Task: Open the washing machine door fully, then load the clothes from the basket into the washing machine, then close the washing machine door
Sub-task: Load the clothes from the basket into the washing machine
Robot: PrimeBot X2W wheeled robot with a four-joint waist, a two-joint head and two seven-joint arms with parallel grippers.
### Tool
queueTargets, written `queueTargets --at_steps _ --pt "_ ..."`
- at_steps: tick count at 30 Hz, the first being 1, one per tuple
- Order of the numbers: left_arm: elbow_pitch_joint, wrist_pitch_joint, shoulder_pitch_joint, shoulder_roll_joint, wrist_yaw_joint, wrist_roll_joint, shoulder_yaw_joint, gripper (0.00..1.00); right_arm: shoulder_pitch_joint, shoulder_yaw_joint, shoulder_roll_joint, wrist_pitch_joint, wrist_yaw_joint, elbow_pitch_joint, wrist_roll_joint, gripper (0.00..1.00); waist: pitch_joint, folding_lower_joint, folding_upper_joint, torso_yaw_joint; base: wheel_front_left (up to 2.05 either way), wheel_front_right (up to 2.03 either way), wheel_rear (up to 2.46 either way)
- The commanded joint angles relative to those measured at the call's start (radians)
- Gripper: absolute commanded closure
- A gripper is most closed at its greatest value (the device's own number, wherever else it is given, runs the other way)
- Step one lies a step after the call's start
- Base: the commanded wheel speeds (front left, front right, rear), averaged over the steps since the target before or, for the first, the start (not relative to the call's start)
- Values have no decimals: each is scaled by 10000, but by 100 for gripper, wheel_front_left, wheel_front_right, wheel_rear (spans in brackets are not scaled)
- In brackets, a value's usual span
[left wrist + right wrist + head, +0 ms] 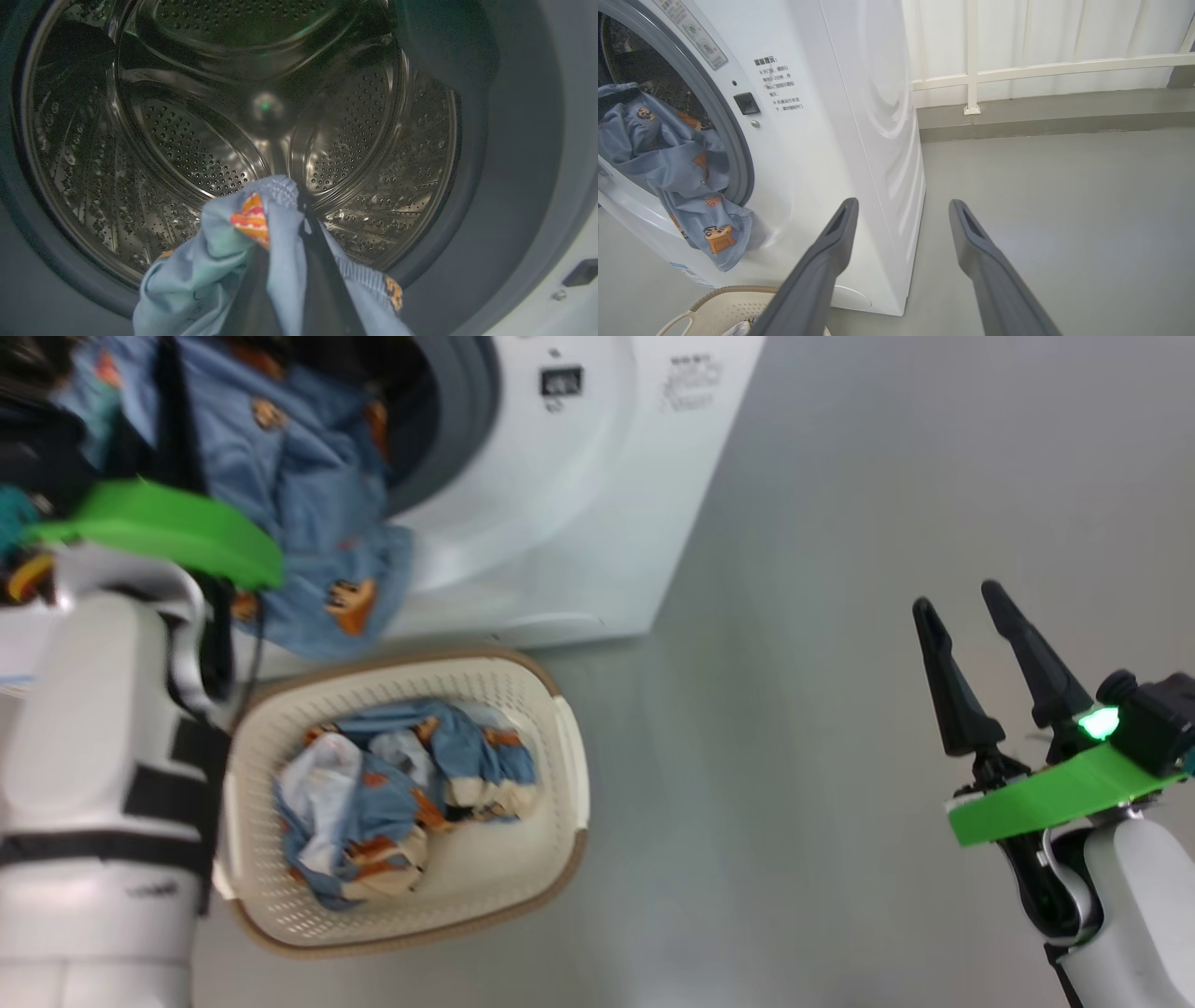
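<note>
One piece at a time: pinches a light blue garment [215, 261] in the clamped left gripper [299, 210] at the steel drum [196, 140] mouth for loading; leaves more clothes [401, 803] in the basket [571, 775]; holds right gripper [957, 597] spread wide, empty, aside

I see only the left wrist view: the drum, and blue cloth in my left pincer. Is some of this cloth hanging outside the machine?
Observer: Yes. The right wrist view shows the blue garment draped over the opening's lower edge, its end dangling down the washing machine front.
Operator: Is more laundry waiting?
Observer: Yes, a pile of clothes lies in the basket on the floor.
Operator: Where is my right pincer?
Observer: The right pincer is open, over the floor, apart from the machine.
</note>
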Motion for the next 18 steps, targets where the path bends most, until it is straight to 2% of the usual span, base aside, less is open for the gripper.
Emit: queueTargets --at_steps 1,10,18 --pt "93 -53 -502 457 -76 21 316 100 -122 189 -71 -49 16 -283 104 0 1150 0 -1 -854 0 0 0" --pt "1601 -53 -2379 1087 -29 460 657 100 -620 367 130 -49 16 -457 179 0 2317 0 -1 -1548 0 0 0" --pt "1335 -53 -3575 1596 242 1166 920 100 -878 408 329 -49 16 -455 240 0 2940 0 -1 -2079 0 0 0"
